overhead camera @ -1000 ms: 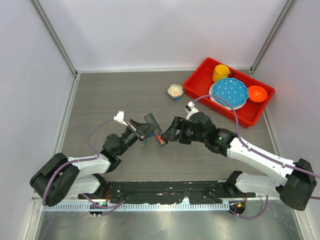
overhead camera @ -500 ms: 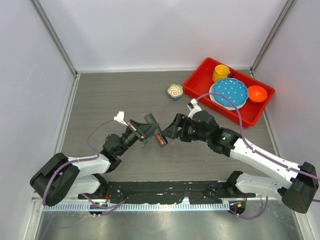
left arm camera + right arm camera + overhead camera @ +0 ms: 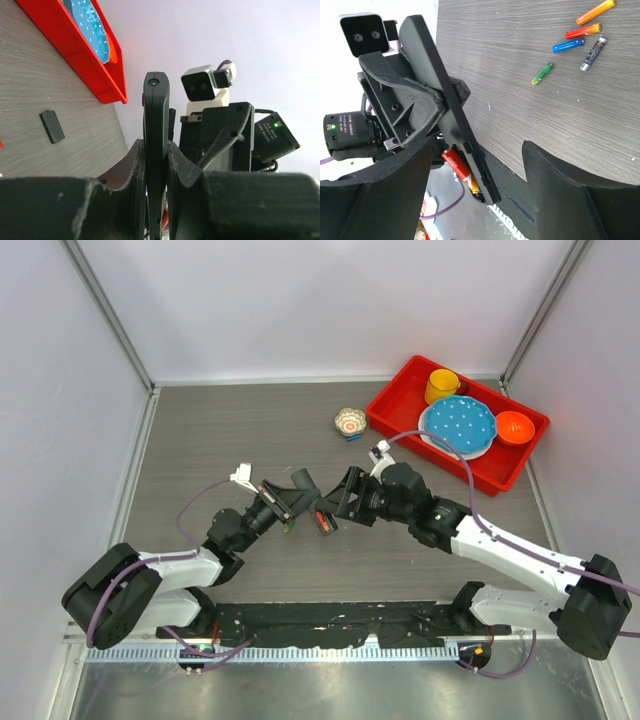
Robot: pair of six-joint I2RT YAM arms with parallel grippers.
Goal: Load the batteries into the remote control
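Note:
My left gripper [image 3: 300, 502] is shut on the black remote control [image 3: 156, 110] and holds it edge-up above the table. In the right wrist view the remote [image 3: 432, 65] shows its open recess with a red-orange battery [image 3: 460, 170] lying in it. My right gripper [image 3: 338, 502] is open, its fingers on either side of the remote's lower end without touching it. Loose batteries lie on the table: orange [image 3: 595, 12], red [image 3: 583, 31], blue [image 3: 568, 45], grey [image 3: 592, 52] and green [image 3: 541, 73].
A red tray [image 3: 400, 420] at the back right holds a yellow cup [image 3: 441, 386], a blue plate [image 3: 458, 426] and an orange bowl [image 3: 514, 426]. A small patterned bowl [image 3: 349, 422] stands beside it. A small black flat piece [image 3: 52, 126] lies on the table.
My right gripper has edged left, closer around the remote. My left gripper still holds the remote in about the same place.

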